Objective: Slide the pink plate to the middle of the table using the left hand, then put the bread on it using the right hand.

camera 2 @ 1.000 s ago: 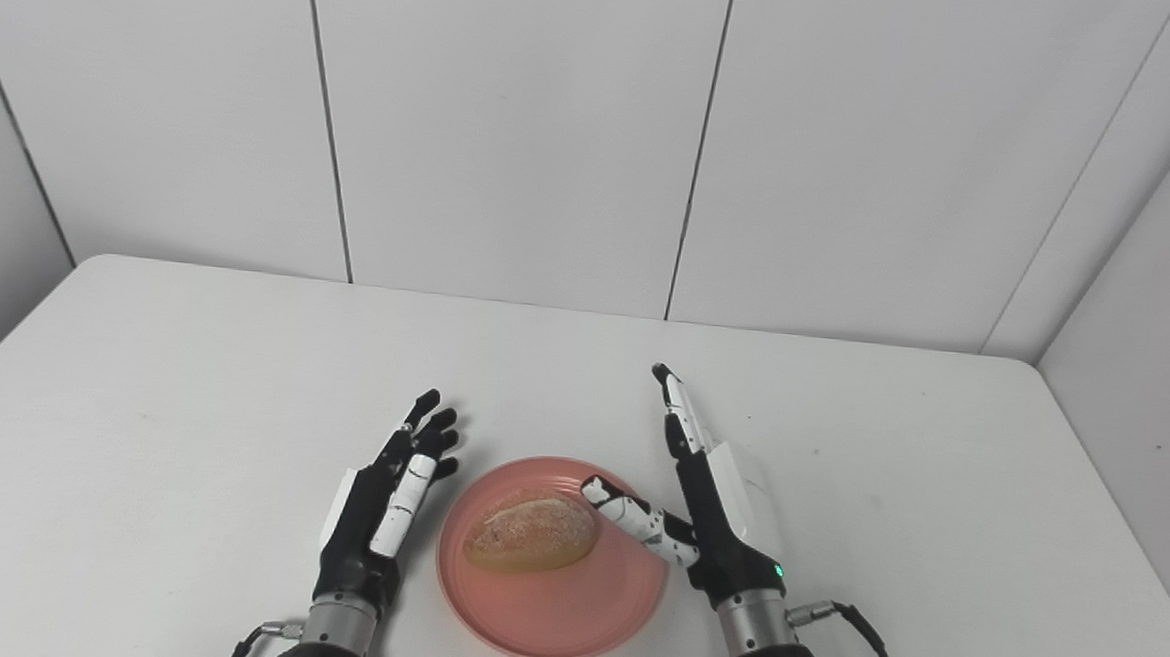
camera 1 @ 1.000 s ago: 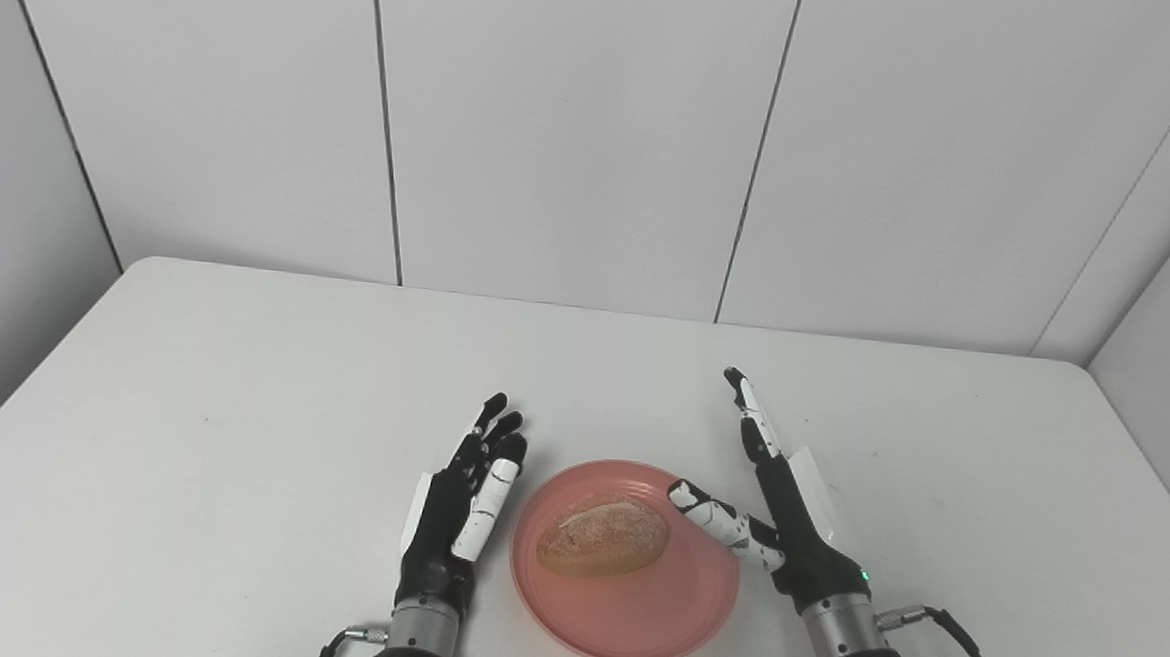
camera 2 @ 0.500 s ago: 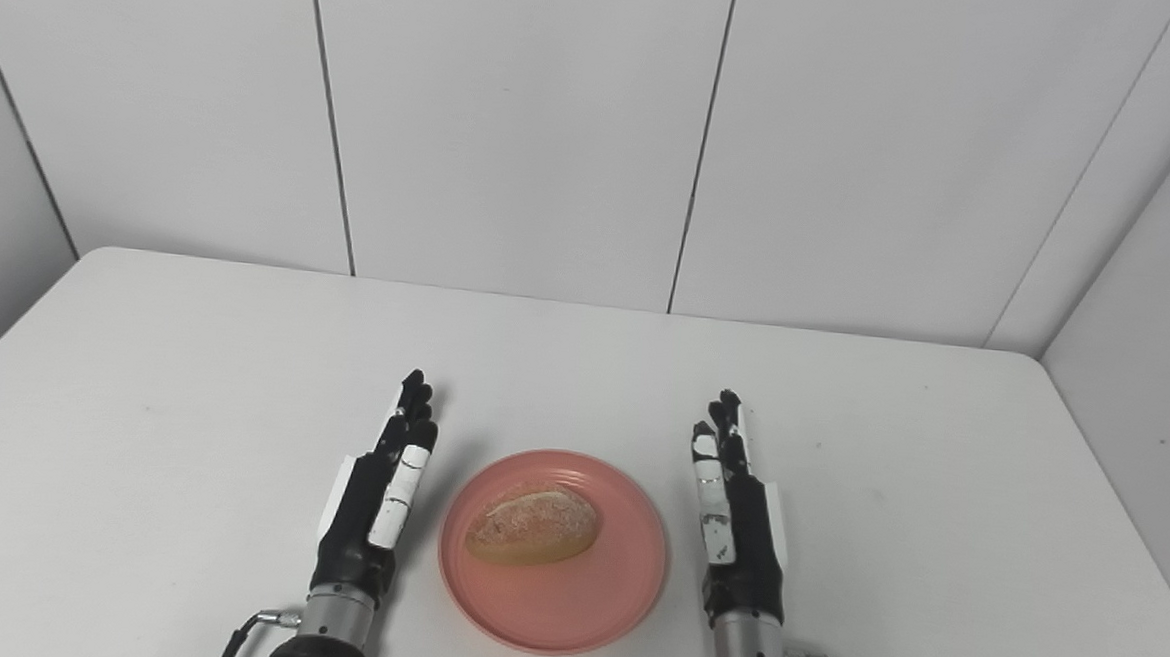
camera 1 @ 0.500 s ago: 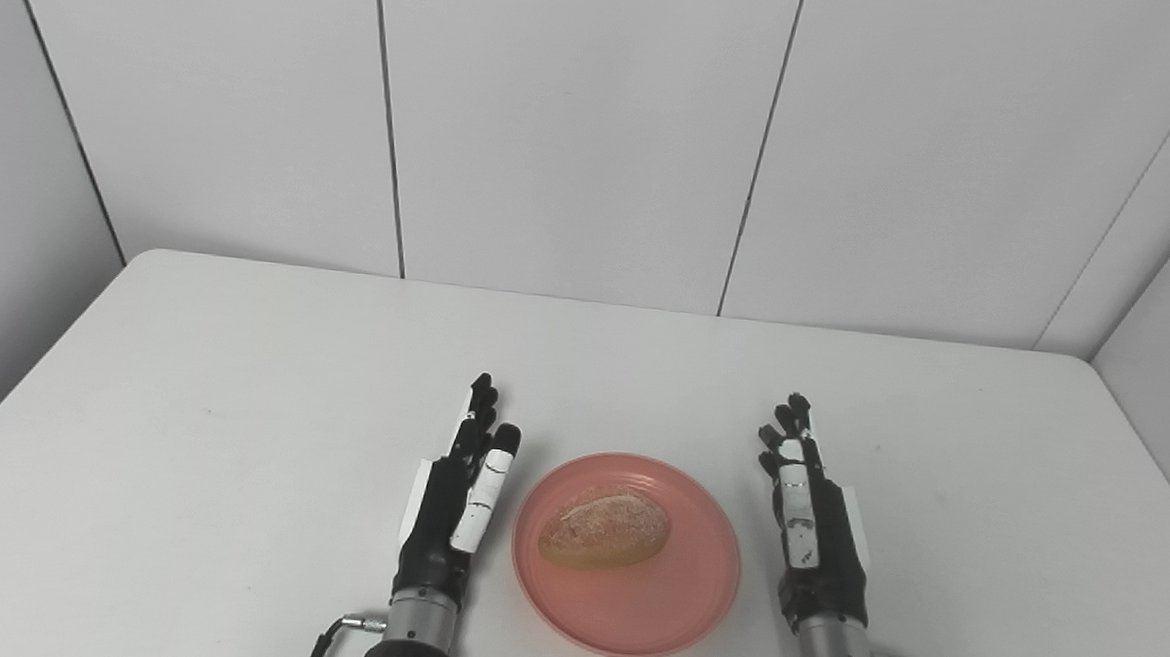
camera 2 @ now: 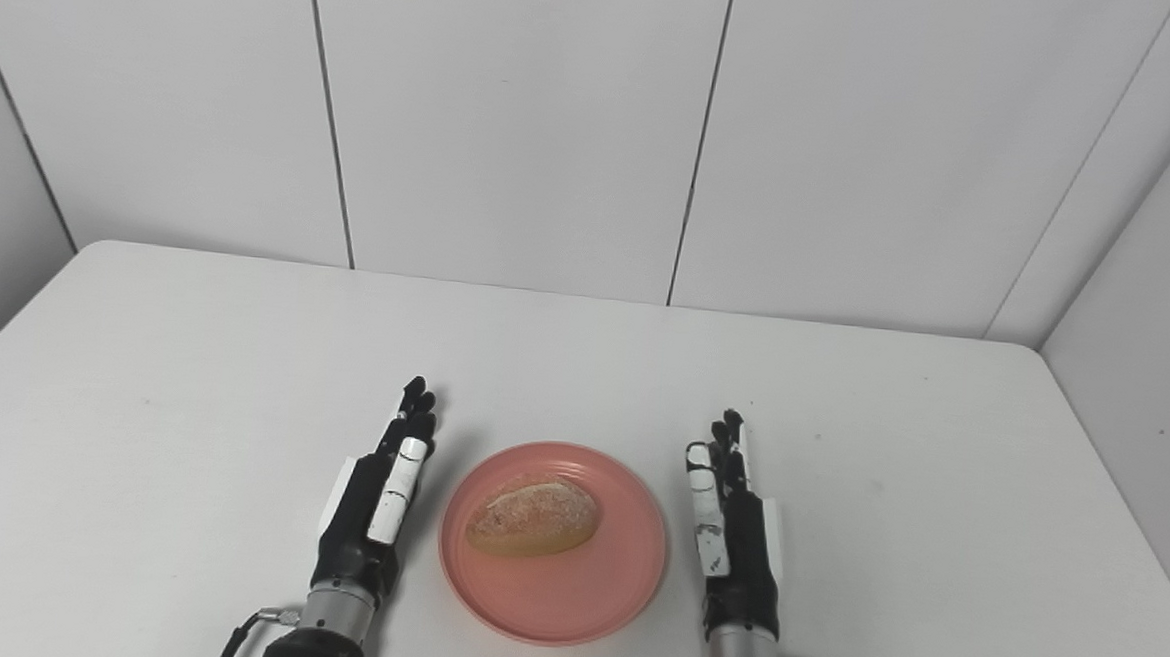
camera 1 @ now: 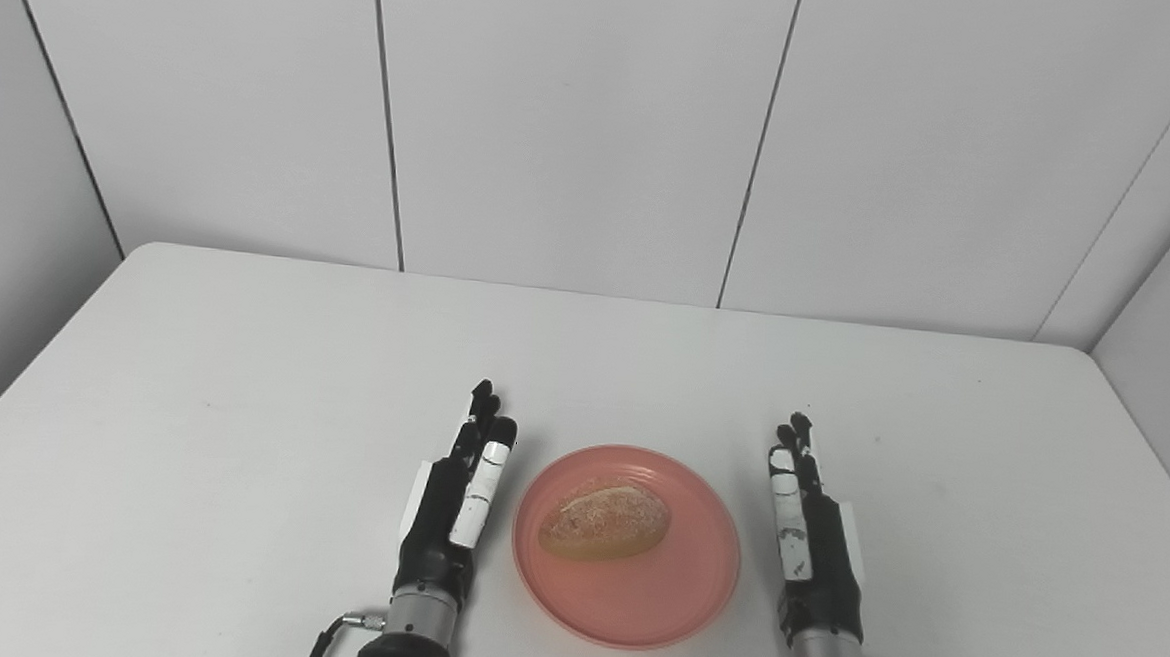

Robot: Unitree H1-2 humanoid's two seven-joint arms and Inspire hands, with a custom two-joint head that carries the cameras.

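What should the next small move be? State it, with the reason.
Probably none beyond drawing both hands back to rest. The bread already lies on the pink plate, and the left hand and right hand flank it, open and touching neither.

Bread on pink plate — hands flank it (empty).

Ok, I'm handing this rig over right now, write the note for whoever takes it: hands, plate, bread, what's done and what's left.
Left hand: open, holding nothing, just left of the plate, fingers straight.
Right hand: open, holding nothing, just right of the plate, clear of it.
Pink plate: on the table, roughly centred between the hands, near the front edge.
Bread: lying on the plate, in its back-left part.
Done: plate in place, bread on it.
Left: nothing visible; both steps look finished.
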